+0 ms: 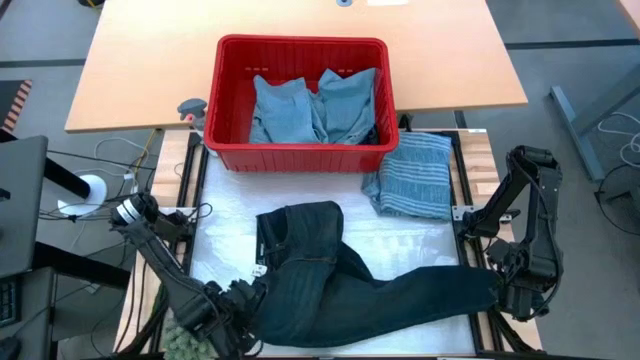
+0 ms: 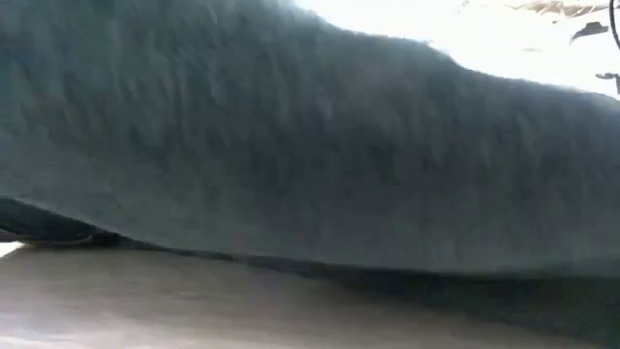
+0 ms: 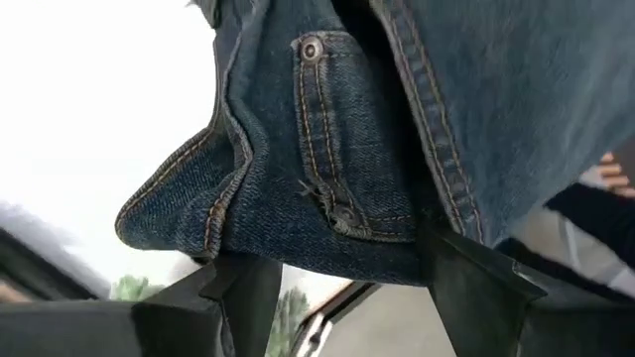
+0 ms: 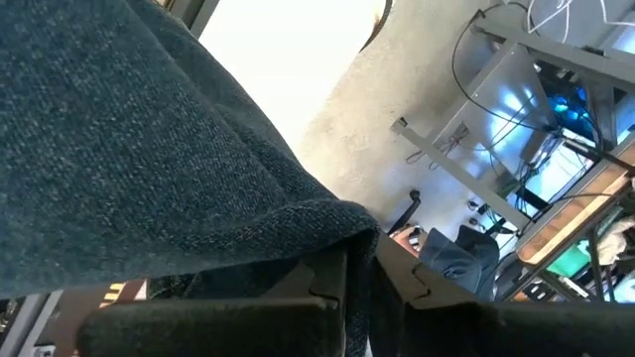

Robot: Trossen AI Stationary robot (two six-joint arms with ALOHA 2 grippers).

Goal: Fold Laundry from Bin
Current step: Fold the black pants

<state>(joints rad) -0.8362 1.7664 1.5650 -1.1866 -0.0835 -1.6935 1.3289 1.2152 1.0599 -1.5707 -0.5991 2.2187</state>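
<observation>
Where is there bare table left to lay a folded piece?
Free: the white mat between the bin and the jeans, and right of the waistband below the striped cloth. Crowded: the near edge, where the jeans stretch between left tool and right tool.

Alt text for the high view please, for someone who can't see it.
Overhead view: dark jeans lie spread across the pale work surface, with the left gripper at one end and the right gripper at the other. Beyond them, a red bin holds light blue garments, and a folded striped grey-blue garment lies beside the bin.
</observation>
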